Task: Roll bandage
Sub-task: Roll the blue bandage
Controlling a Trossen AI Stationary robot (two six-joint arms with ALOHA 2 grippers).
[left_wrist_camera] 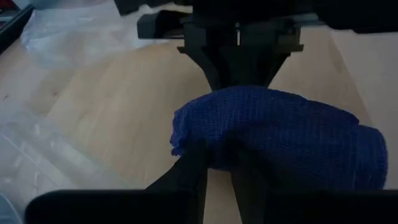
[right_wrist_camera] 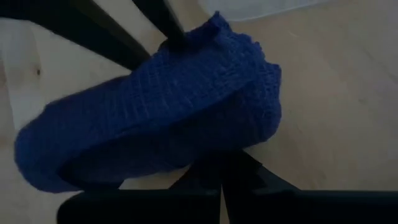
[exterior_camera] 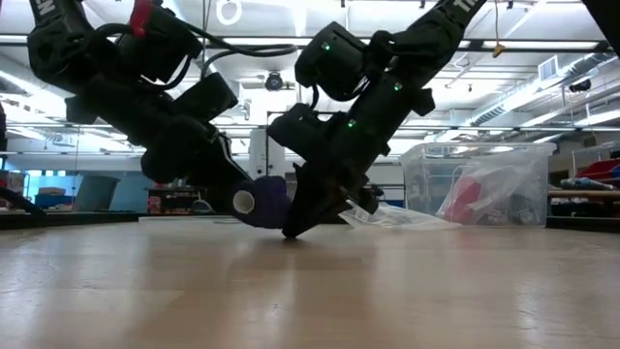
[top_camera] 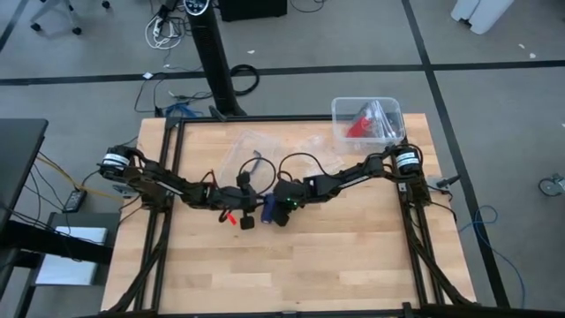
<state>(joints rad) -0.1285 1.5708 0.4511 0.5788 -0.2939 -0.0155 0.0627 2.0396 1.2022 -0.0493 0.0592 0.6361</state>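
Resting at mid-table, the rolled bandage [exterior_camera: 263, 204] is touched by the part-open left gripper [top_camera: 245, 218], while the right gripper [top_camera: 267, 213], fingers pressed together, is set against it; behind, a plastic bin [exterior_camera: 484, 184] is seen.

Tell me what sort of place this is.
Probably a robotics lab or workshop. A wooden table carries two robot arms, loose cables trail over the grey floor, and the low view shows ceiling strip lights and shelving behind.
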